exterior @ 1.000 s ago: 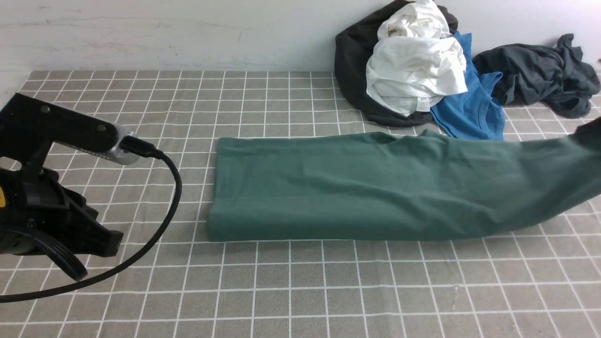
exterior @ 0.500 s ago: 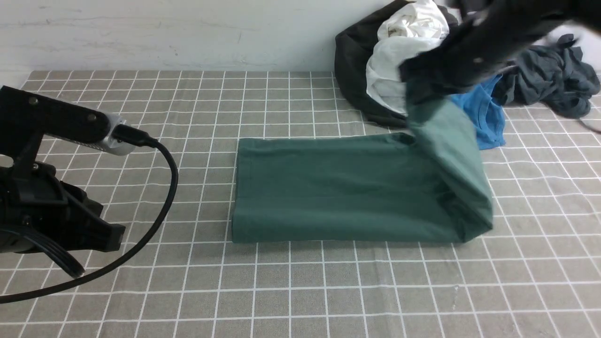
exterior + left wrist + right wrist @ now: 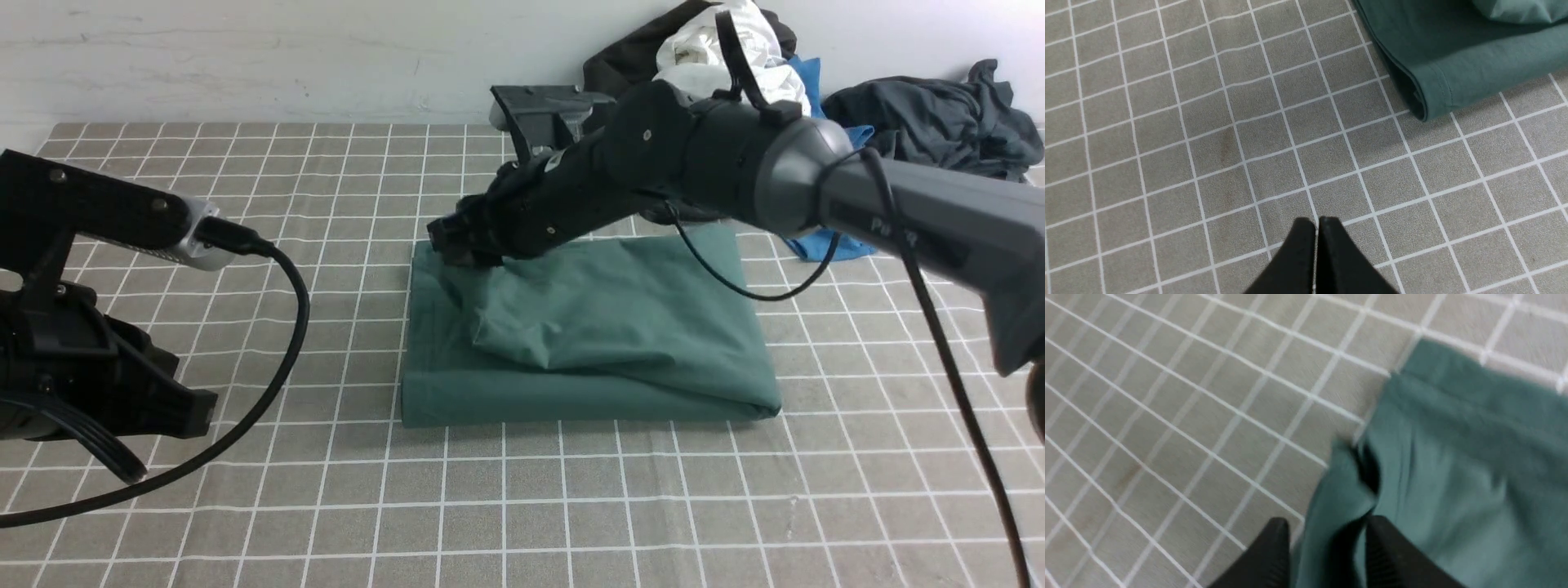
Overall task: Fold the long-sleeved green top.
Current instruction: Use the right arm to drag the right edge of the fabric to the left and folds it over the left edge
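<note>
The green long-sleeved top (image 3: 620, 327) lies mid-table as a folded rectangle, its right half doubled over onto the left half and the upper layer rumpled. My right gripper (image 3: 459, 242) is low over the top's far left corner. In the right wrist view its jaws (image 3: 1327, 522) stand open, and a loose fold of the green cloth (image 3: 1453, 465) sits between the fingers. My left gripper (image 3: 1316, 222) is shut on nothing above the bare cloth-covered table. It is left of the top's near left corner (image 3: 1453, 53), apart from it.
A heap of clothes lies at the back right against the wall: a white garment (image 3: 735, 41), a blue shirt (image 3: 816, 241) and a dark grey garment (image 3: 939, 122). The grey checked tablecloth (image 3: 571, 506) covers the table. The left arm's cable (image 3: 286, 343) loops over it.
My right arm swept from the far right to the left, carrying the top's right end over onto its left half. Its jaws have parted. The left arm barely moved.
</note>
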### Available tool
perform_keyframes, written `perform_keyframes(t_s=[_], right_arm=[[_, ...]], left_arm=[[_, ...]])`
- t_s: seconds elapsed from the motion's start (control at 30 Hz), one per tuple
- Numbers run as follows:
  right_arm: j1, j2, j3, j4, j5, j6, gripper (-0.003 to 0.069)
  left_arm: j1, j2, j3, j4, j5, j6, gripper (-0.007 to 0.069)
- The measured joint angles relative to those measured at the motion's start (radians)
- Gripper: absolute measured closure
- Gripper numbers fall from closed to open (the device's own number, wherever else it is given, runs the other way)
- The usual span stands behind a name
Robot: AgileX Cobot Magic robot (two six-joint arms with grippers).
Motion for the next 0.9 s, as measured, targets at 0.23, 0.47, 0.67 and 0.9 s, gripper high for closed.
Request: perform_keyframes(t_s=[0.23,0.47,0.67,0.9], right_arm=[[0.000,-0.027,-0.065,-0.190,0.148,-0.025,0.0328],[0.007,0.064,-0.068,-0.294,0.216,0.149,0.0510],[0.093,0.172,-0.068,-0.147,0.049,0.122,0.0657],[0.096,0.111,-0.147,-0.080,0.112,0.002,0.0671]], left_arm=[[0.000,0.000,0.000,-0.018,0.001,0.000,0.0632],[0.000,-0.010,0.000,-0.106,0.000,0.072,0.0632],[0.000,-0.124,0.000,-0.250,-0.020,0.342,0.0632],[0.000,-0.312,0.092,-0.437,-0.105,0.649,0.0632]])
